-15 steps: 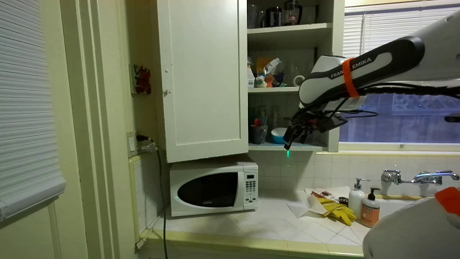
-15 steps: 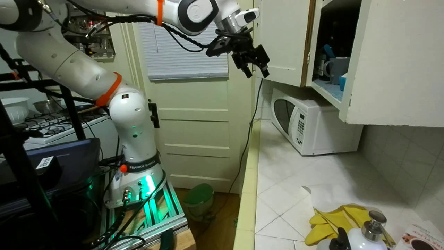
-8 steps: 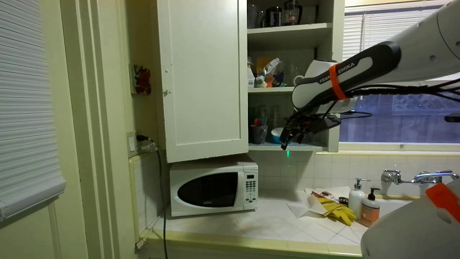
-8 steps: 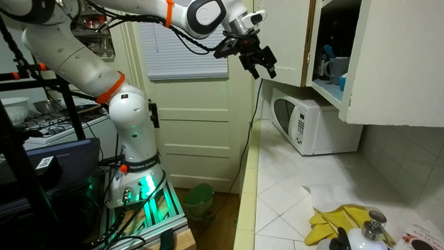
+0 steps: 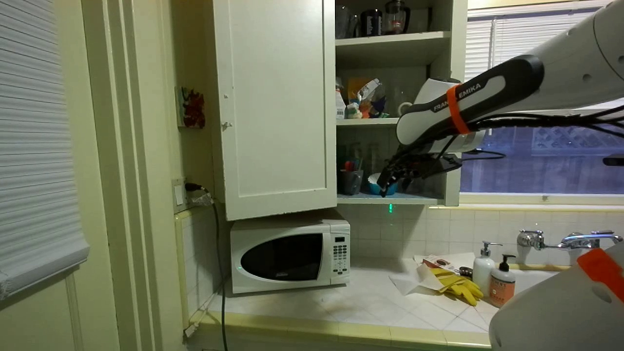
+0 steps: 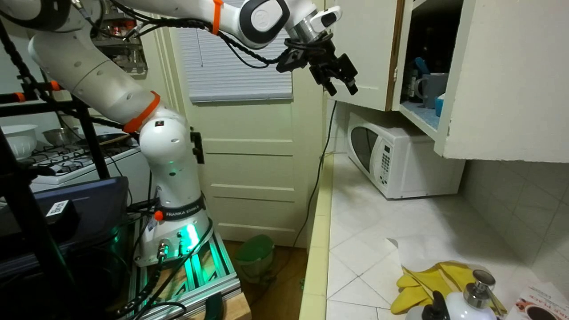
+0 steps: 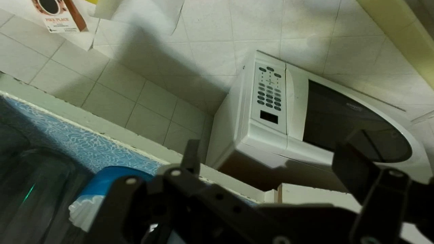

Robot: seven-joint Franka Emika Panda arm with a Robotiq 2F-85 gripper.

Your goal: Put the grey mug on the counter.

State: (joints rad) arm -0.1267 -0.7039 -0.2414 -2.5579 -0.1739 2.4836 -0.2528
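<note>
Mug [image 6: 434,89]: smooth grey cylinder, blue-patterned shelf [image 7: 101,149]; counter [image 5: 375,304] pale, tiled.

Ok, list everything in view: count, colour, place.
cabinet: 1, white, above counter
mug: 1, grey, in cabinet
bowl: 1, blue, beside mug
shelf items: several, mixed, in cabinet
counter: 1, pale, below cabinet
microwave: 1, white, on counter
gloves: count unclear, yellow, on counter
paper: count unclear, white, by gloves
box: 1, mostly white, by gloves
tap: 1, chrome, over white sink
pump bottles: 2, white and orange, by sink
window: 1, bluish, above tap
door: 1, cream, near counter
bin: 1, green, near door
stove: 1, white, opposite counter
cookware: several, mixed, on stove
arm: 1, white, beside counter
gripper: 1, black, open, near cabinet
</note>
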